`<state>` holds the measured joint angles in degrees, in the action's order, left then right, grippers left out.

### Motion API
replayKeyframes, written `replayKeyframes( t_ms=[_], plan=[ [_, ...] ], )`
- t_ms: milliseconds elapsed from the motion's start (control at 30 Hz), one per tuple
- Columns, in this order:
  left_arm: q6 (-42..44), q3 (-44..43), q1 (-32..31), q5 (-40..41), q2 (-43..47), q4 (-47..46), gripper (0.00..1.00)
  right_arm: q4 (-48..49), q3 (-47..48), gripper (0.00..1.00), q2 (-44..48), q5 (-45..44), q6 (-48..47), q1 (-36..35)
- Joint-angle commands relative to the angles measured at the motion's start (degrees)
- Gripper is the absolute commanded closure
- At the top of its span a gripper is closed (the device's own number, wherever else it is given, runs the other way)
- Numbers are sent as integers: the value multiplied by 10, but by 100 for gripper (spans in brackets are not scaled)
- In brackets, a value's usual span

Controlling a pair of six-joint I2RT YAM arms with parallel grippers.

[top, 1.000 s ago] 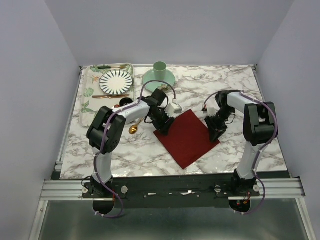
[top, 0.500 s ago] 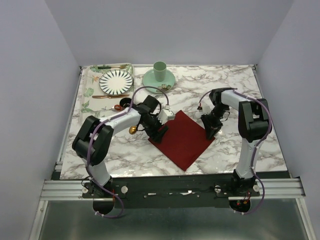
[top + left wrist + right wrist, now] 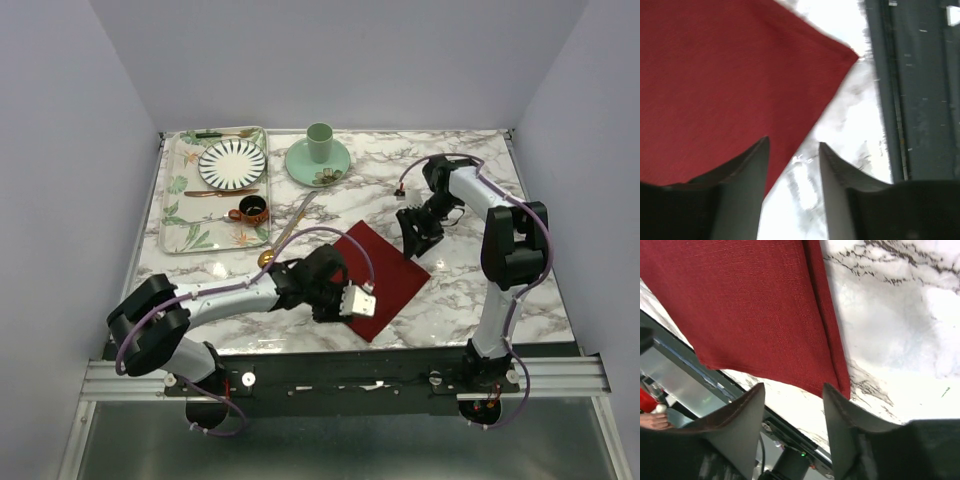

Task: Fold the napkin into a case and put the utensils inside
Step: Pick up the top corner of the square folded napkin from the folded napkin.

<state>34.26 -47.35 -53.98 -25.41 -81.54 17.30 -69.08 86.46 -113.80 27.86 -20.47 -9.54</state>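
Note:
The dark red napkin (image 3: 385, 275) lies flat on the marble table, turned like a diamond. My left gripper (image 3: 338, 305) is open at its near left edge. In the left wrist view the open gripper (image 3: 792, 142) has one finger over the napkin (image 3: 725, 85) and the other over bare marble. My right gripper (image 3: 418, 238) is open and empty just above the napkin's far right corner. In the right wrist view the gripper (image 3: 792, 385) is open, and the napkin (image 3: 750, 305) shows a doubled edge. The silver knife (image 3: 295, 217) and the gold spoon (image 3: 266, 258) lie left of the napkin.
A floral tray (image 3: 178, 215) at the back left holds a striped plate (image 3: 232, 163), a brown-gold utensil (image 3: 220, 193), a green-handled utensil (image 3: 215, 133) and a small brown cup (image 3: 252, 210). A green cup on a saucer (image 3: 319, 150) stands behind the napkin. The table's near edge and rail (image 3: 920, 100) lie close to the left gripper.
My left arm has swung from the napkin's far left side to its near left edge. My right gripper has drawn back toward the far right corner. The napkin still looks about as wide.

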Motion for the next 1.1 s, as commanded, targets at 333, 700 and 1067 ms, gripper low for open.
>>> replayKeyframes(
  t_ms=[333, 700, 1067],
  plan=[
    [71, 3, -112, -3, -69, -100, 55, -8, 12, 28, 6, 38, -4, 3],
    [77, -8, -123, -6, -96, -95, 57, -15, 17, 28, 6, 45, 0, 14],
    [56, -9, -123, -5, -100, -102, 74, -20, 21, 28, 3, 45, -2, 17]
  ],
)
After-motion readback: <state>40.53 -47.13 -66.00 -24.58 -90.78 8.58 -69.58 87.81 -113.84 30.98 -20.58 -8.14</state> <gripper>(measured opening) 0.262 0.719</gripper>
